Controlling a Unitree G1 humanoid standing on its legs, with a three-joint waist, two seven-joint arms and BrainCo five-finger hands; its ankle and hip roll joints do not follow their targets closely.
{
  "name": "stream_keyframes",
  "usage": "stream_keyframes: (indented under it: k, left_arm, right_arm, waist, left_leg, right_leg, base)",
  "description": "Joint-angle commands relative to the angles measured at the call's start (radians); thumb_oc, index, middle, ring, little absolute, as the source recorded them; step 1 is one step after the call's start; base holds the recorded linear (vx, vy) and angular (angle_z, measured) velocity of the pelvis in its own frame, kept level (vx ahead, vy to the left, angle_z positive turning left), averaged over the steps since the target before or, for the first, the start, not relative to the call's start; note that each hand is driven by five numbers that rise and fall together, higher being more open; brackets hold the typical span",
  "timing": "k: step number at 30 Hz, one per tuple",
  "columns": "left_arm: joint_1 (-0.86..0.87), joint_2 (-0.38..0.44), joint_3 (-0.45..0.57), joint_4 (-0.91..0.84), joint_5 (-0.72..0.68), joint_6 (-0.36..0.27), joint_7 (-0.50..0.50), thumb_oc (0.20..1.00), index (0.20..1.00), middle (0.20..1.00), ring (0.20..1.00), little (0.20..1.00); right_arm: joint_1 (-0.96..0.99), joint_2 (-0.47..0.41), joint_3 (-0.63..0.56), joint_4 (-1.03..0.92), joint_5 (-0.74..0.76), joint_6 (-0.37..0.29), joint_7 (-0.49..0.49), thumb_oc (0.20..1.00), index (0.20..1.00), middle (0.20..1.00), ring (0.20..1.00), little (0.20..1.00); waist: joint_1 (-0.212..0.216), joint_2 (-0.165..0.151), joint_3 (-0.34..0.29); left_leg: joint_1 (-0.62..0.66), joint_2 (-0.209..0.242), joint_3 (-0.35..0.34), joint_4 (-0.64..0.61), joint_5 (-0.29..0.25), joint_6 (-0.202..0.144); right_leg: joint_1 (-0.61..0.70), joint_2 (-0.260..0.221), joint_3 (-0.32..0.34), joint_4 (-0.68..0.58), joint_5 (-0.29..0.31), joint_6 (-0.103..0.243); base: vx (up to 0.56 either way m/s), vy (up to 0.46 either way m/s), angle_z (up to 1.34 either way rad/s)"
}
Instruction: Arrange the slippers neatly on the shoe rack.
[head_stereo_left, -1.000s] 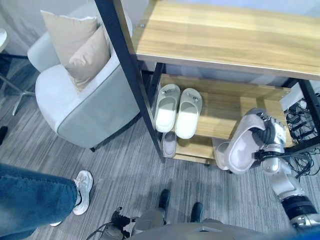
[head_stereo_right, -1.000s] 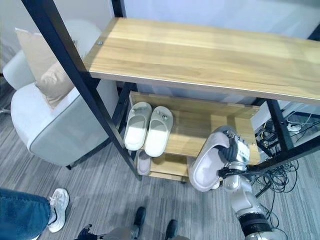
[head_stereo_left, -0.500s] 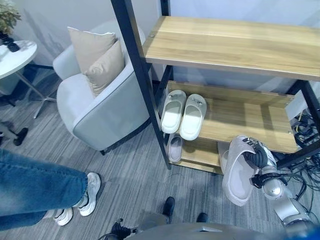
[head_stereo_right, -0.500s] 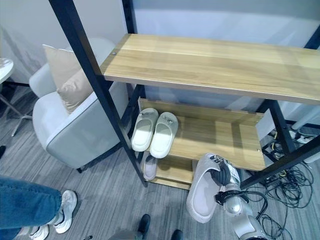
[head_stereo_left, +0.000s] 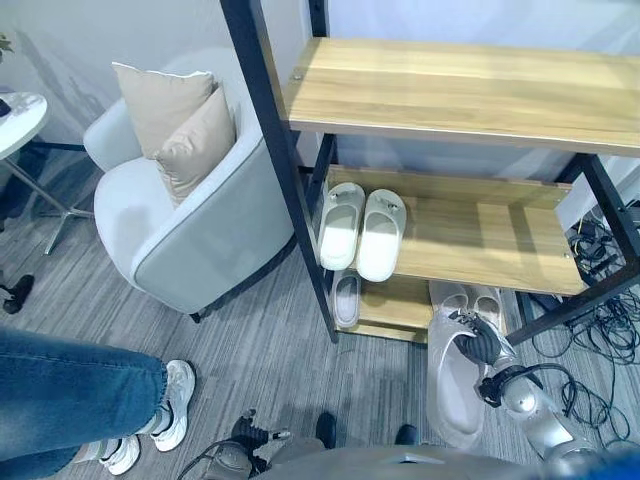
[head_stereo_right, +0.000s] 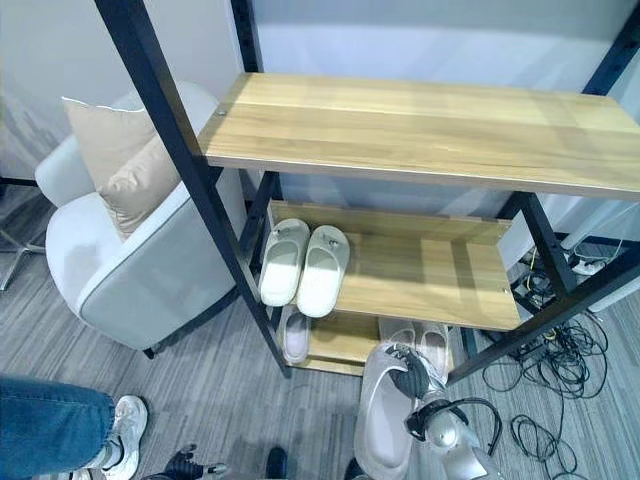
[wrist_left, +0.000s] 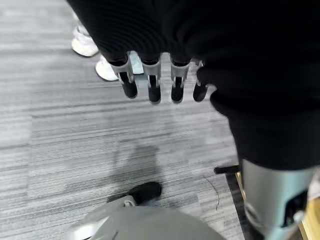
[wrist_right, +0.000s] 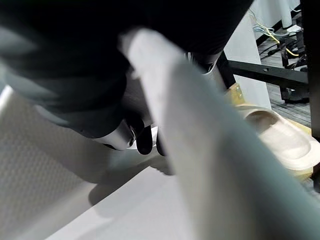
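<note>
Right hand (head_stereo_left: 478, 345) clamped on grey slipper (head_stereo_left: 452, 385), low in front of shoe rack (head_stereo_left: 470, 235), near bottom shelf. Left hand (wrist_left: 160, 82) idle, fingers straight. Risk: slipper toe catching shelf edge, twisting loose, knocking pale pair (head_stereo_left: 470, 300) below.

Right hand (head_stereo_right: 408, 380) grips grey slipper (head_stereo_right: 383, 425) below shoe rack (head_stereo_right: 420, 130).
</note>
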Motion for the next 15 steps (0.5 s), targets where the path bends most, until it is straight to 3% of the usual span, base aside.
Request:
stream_keyframes:
  k: [1, 6, 7, 9, 11, 12, 13, 15]
  left_arm:
    - [-0.048, -0.024, -0.016, 0.062, 0.009, -0.012, -0.003, 1.000, 1.000, 1.000, 1.000, 1.000]
    - [-0.128, 0.002, -0.025, 0.027, -0.073, -0.033, 0.020, 1.000, 1.000, 1.000, 1.000, 1.000]
    - [-0.147, 0.011, -0.009, 0.018, -0.139, -0.042, 0.028, 1.000, 1.000, 1.000, 1.000, 1.000]
    - [-0.151, 0.012, -0.001, 0.022, -0.157, -0.043, 0.030, 1.000, 1.000, 1.000, 1.000, 1.000]
    - [-0.158, 0.027, 0.000, -0.003, -0.202, -0.054, 0.047, 1.000, 1.000, 1.000, 1.000, 1.000]
    - [-0.166, 0.037, -0.003, -0.020, -0.229, -0.063, 0.065, 1.000, 1.000, 1.000, 1.000, 1.000]
    - [-0.166, 0.037, -0.003, -0.020, -0.230, -0.063, 0.065, 1.000, 1.000, 1.000, 1.000, 1.000]
    - [-0.183, 0.042, 0.013, -0.060, -0.323, -0.089, 0.097, 1.000, 1.000, 1.000, 1.000, 1.000]
  right_arm:
    - [-0.048, -0.010, 0.015, -0.038, -0.029, -0.023, -0.012, 0.200, 0.200, 0.200, 0.200, 0.200]
    - [-0.157, -0.034, 0.059, -0.039, -0.030, -0.014, -0.043, 0.200, 0.200, 0.200, 0.200, 0.200]
    - [-0.199, -0.033, 0.084, -0.019, -0.021, -0.005, -0.055, 0.200, 0.200, 0.200, 0.200, 0.200]
    - [-0.213, -0.030, 0.091, -0.010, -0.018, -0.002, -0.058, 0.200, 0.200, 0.200, 0.200, 0.200]
    - [-0.257, -0.050, 0.117, -0.010, -0.036, 0.008, -0.081, 0.200, 0.200, 0.200, 0.200, 0.200]
    - [-0.292, -0.066, 0.125, -0.018, -0.047, 0.012, -0.106, 0.200, 0.200, 0.200, 0.200, 0.200]
    - [-0.293, -0.066, 0.125, -0.017, -0.047, 0.012, -0.106, 0.200, 0.200, 0.200, 0.200, 0.200]
    - [-0.367, -0.109, 0.103, -0.086, -0.071, 0.021, -0.162, 0.200, 0.200, 0.200, 0.200, 0.200]
  waist:
    - [0.011, -0.056, 0.013]
    - [0.012, -0.074, 0.161]
    - [0.018, -0.075, 0.183]
    - [0.022, -0.075, 0.182]
    - [0.036, -0.078, 0.216]
    - [0.043, -0.079, 0.238]
    - [0.043, -0.079, 0.235]
    - [0.046, -0.070, 0.241]
  left_leg:
    - [-0.071, -0.005, -0.002, 0.139, -0.120, -0.023]
    - [-0.309, 0.011, 0.005, 0.420, -0.175, -0.027]
    - [-0.428, 0.013, -0.010, 0.535, -0.205, -0.018]
    - [-0.465, 0.012, -0.016, 0.573, -0.224, -0.013]
    - [-0.580, 0.016, -0.025, 0.721, -0.278, 0.000]
    - [-0.662, 0.026, -0.033, 0.835, -0.338, 0.004]
    - [-0.670, 0.026, -0.033, 0.841, -0.341, 0.004]
    - [-0.900, 0.023, -0.036, 1.054, -0.413, 0.009]
  right_leg:
    - [-0.019, -0.032, 0.041, 0.145, -0.105, 0.036]
    - [-0.251, -0.080, 0.046, 0.414, -0.150, 0.018]
    - [-0.370, -0.090, 0.056, 0.533, -0.186, 0.006]
    - [-0.409, -0.090, 0.065, 0.570, -0.207, 0.001]
    - [-0.527, -0.103, 0.080, 0.714, -0.260, -0.017]
    - [-0.612, -0.107, 0.103, 0.821, -0.319, -0.021]
    - [-0.619, -0.108, 0.103, 0.826, -0.321, -0.021]
    - [-0.853, -0.129, 0.130, 1.032, -0.406, -0.056]
  base:
    - [-0.06, 0.007, -0.05]
    - [-0.26, -0.003, 0.04]
    - [-0.19, -0.010, 0.14]
    - [-0.09, -0.003, 0.09]
    - [-0.06, -0.030, 0.05]
    - [-0.01, -0.032, -0.03]
    - [-0.05, -0.036, -0.09]
    - [-0.11, -0.032, -0.04]
